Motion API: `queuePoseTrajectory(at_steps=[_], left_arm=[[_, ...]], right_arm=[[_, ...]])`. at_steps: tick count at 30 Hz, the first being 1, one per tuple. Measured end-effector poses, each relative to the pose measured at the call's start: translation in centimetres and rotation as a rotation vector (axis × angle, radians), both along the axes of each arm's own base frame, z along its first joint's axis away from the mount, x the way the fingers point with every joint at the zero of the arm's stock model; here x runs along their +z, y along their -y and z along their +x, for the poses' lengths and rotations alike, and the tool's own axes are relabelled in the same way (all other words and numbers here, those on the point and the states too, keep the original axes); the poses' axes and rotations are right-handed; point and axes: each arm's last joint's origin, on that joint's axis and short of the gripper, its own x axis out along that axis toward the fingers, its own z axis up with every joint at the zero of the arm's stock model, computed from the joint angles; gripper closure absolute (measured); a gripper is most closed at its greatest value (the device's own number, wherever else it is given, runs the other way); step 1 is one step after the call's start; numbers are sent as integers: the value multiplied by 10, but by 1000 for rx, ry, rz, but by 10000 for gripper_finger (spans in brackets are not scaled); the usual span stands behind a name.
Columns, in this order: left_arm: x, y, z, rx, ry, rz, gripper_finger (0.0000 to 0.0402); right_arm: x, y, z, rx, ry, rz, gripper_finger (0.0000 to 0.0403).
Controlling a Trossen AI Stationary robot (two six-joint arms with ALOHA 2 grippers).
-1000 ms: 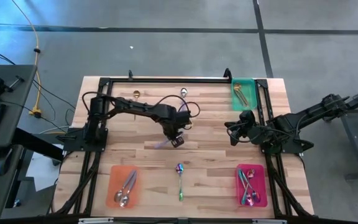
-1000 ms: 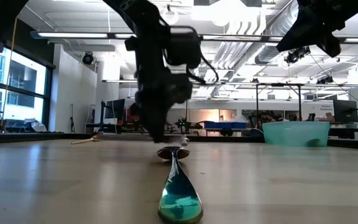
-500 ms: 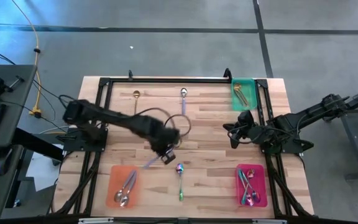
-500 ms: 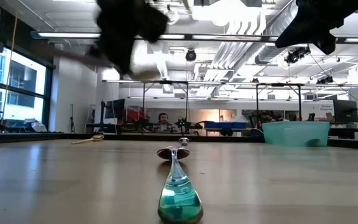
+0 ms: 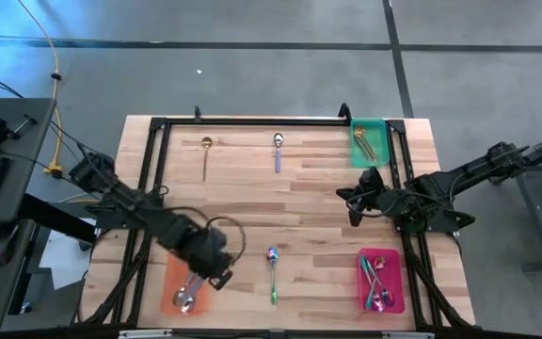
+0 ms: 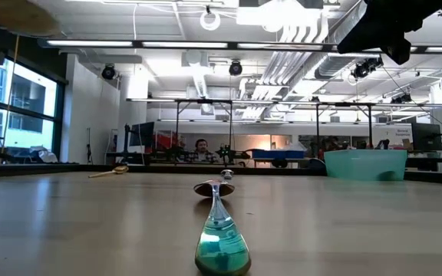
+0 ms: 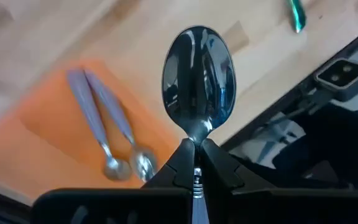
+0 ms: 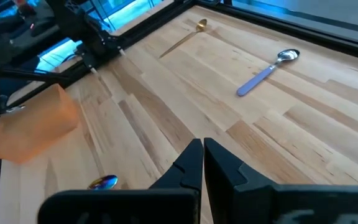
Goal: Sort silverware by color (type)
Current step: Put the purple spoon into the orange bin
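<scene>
From above, a wooden table (image 5: 299, 188): left gripper (image 5: 216, 275) over the orange tray (image 5: 172, 282) at seven o'clock, right gripper (image 5: 354, 202) idle at three. Table level: an iridescent spoon (image 6: 222, 239) dead centre; a person far behind. Left wrist: fingers (image 7: 180, 167) pinch a silver spoon (image 7: 198, 78) above two more (image 7: 107, 134). Right wrist: fingers (image 8: 188, 165) pressed together, empty; a gold spoon (image 8: 182, 37) and a loose silver spoon (image 8: 266, 71) beyond.
</scene>
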Motion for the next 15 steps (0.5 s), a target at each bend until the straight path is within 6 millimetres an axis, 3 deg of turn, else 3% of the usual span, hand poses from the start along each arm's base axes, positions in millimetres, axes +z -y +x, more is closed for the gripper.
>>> queuePoseTrajectory(at_steps=[7,15], left_arm=[[-28,13,-54,125,7,6,401],[-69,11,-78,156,12,49,401]], right_arm=[[1,0,1,-11,16,-2,403],[2,1,1,-41,36,-7,403]])
